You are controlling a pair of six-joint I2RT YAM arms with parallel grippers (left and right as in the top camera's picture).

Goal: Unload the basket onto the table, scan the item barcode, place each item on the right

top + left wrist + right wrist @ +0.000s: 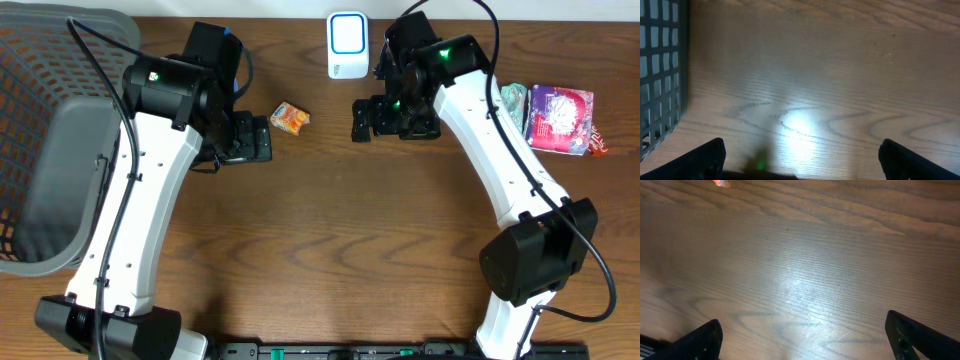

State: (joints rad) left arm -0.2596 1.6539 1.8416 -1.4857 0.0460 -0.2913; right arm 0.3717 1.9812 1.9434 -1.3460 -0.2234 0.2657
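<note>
Both claws are standing wide open and gripping nothing. The left claw (250, 140) is hanging left of centre in the overhead view, and the right claw (365, 118) is hanging just right of centre. Each wrist view is showing only bare wood between its spread fingers.

A small orange packet (290, 118) is lying flat on the counter (330, 250) between the two claws, nearer the left one. It looks like the item now being addressed, because both claws are hanging on either side of it. In the right wrist view only a sliver of it is peeking in at the upper left (722, 182).

The white scanner (347, 45) is sitting at the top centre of the frame, near the packet, so a lifted item would be travelling only a short way to its face. More packets are waiting at the right edge, including a purple packet (560, 118). A grey basket (60, 130) is filling the left side, probably for receiving scanned goods. The barcode's position on the orange packet is not showing.
</note>
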